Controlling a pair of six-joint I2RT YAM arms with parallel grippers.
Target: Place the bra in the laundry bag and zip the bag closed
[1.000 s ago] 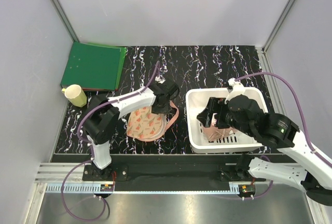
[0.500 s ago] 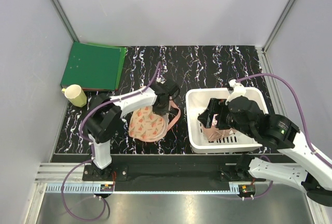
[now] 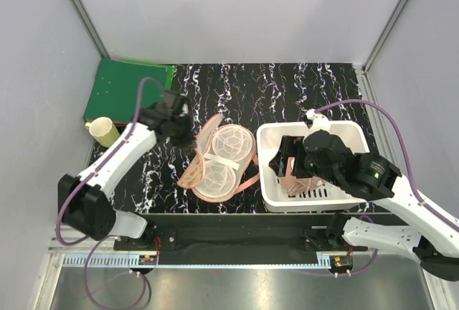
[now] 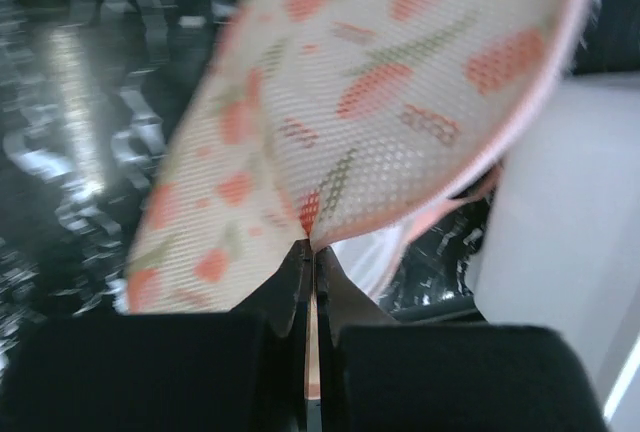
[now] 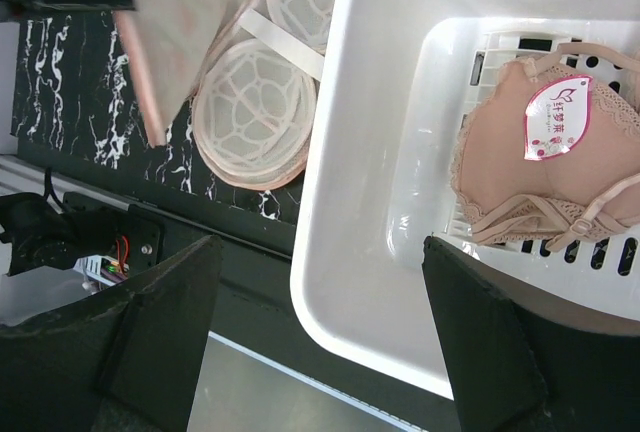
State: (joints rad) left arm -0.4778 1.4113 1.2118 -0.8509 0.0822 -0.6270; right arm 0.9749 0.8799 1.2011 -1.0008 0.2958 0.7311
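The black marbled desk [image 3: 287,87] carries everything. The white slotted basket [image 3: 266,175] sits directly under the right pincer [image 3: 284,159], whose jaws stand wide apart and hold nothing. A green folder [image 3: 129,93] lies at the far corner, behind and to the left of the left pincer [image 3: 192,138].

The laundry bag [image 3: 215,177] lies open just to the right of the left pincer, its pale mesh lining facing up in two rounded lobes. That pincer is clamped tight on the rim of the bag's patterned upper flap [image 4: 400,102], which is lifted off the lower half.

The bra [image 5: 540,162] rests in the basket, below the right pincer and nearer its right finger, with a pink tag on one cup. A yellow cup [image 3: 105,132] stands to the left of the left pincer, beside the folder.
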